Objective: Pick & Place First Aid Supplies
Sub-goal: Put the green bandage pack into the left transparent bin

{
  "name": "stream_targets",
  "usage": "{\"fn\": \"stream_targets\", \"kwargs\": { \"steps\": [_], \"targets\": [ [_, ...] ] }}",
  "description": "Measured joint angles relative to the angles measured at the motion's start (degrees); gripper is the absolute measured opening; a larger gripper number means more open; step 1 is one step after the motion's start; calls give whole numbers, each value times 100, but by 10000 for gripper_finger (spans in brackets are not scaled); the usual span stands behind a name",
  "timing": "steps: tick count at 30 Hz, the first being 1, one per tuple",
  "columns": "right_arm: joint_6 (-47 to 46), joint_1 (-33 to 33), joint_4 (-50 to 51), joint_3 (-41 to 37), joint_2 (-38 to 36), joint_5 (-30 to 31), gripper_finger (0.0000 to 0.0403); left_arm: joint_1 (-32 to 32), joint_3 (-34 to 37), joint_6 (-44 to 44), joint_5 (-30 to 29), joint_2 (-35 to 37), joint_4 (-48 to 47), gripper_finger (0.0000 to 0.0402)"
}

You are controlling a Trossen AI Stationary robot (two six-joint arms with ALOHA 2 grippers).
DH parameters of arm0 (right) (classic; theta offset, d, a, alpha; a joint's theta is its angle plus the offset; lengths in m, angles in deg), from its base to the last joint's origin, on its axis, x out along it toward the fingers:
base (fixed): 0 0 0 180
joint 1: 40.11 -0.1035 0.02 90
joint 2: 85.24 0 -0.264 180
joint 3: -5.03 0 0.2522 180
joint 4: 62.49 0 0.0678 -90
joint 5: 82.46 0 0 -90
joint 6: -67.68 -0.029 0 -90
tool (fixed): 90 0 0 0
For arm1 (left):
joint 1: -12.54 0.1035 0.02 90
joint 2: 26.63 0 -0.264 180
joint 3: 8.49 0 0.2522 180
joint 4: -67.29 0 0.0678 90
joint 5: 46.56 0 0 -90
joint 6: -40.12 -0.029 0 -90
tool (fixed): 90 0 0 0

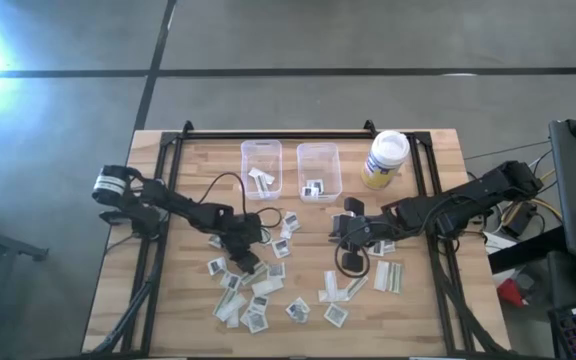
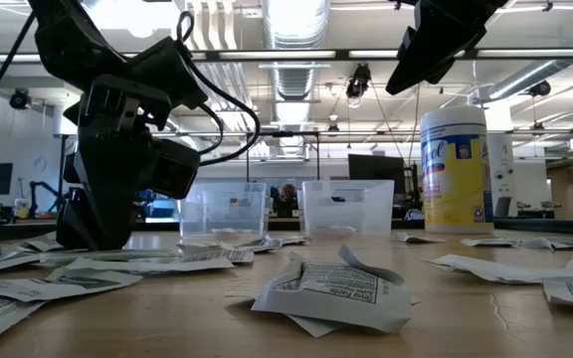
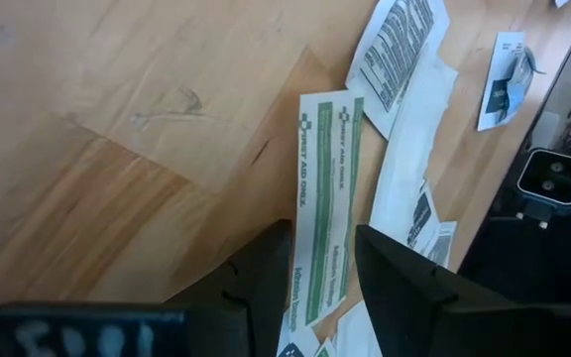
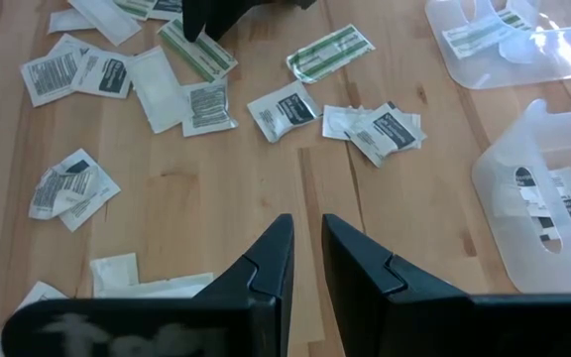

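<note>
The left end effector [image 3: 323,288] straddles a long green-striped paper strip [image 3: 325,198], grip unclear. The right end effector [image 4: 305,260] hovers nearly closed, empty. Two clear plastic bins [image 1: 261,168] [image 1: 319,168] hold a few packets.

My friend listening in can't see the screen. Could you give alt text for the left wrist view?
The left gripper straddles a long green-striped first aid strip lying flat on the wooden table, fingers open on either side. More paper packets lie just beyond.

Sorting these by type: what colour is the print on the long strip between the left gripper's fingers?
Green stripes and lettering on the white strip, clearest in the left wrist view.
</note>
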Motion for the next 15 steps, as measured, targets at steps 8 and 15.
{"fn": "stream_targets", "kwargs": {
  "steps": [8, 15],
  "targets": [
    [1, 0, -2, 0, -2, -1, 52, -1, 7, -19, 109, -15, 86, 138],
    [1, 0, -2, 0, -2, -1, 52, -2, 9, -111, 213, -17, 91, 122]
  ]
}}
